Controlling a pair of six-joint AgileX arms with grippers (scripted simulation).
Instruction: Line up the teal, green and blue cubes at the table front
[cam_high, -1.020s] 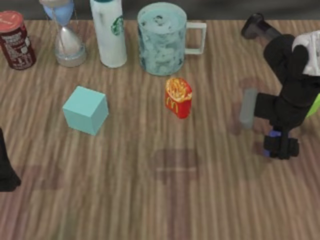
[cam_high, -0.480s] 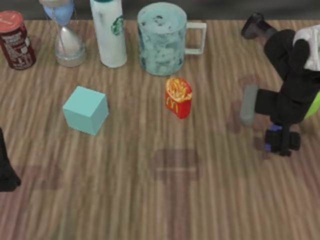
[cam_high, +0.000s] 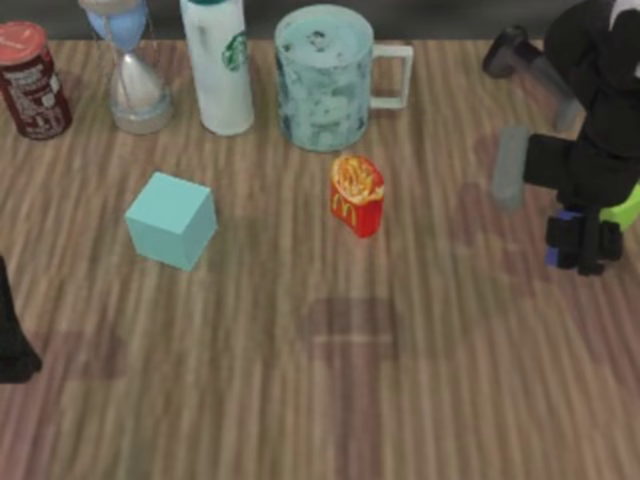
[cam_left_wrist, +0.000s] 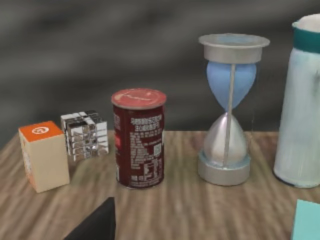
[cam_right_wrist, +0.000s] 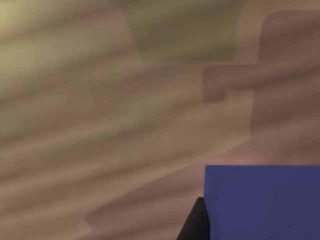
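Observation:
The pale teal cube (cam_high: 171, 220) rests on the table (cam_high: 420, 400) at mid-left, and one corner of it shows in the left wrist view (cam_left_wrist: 307, 222). At the right side, my right gripper (cam_high: 578, 242) is shut on the small dark blue cube (cam_high: 555, 235), holding it above the wood; in the right wrist view the blue cube (cam_right_wrist: 262, 200) sits against a dark finger (cam_right_wrist: 196, 222). Most of the lime green cube (cam_high: 628, 208) is hidden by that arm at the right edge. My left gripper (cam_high: 10, 340) stays parked at the left edge, open.
Along the back stand a red can (cam_high: 32, 80), an hourglass (cam_high: 130, 70), a white bottle (cam_high: 217, 65) and a teal speckled mug (cam_high: 325, 75). A red fries box (cam_high: 357, 193) stands at centre. The left wrist view adds an orange-topped block (cam_left_wrist: 44, 155) and a mirror cube (cam_left_wrist: 85, 134).
My right arm has carried the blue cube toward the table's back and slightly right. The teal cube and left arm have not moved.

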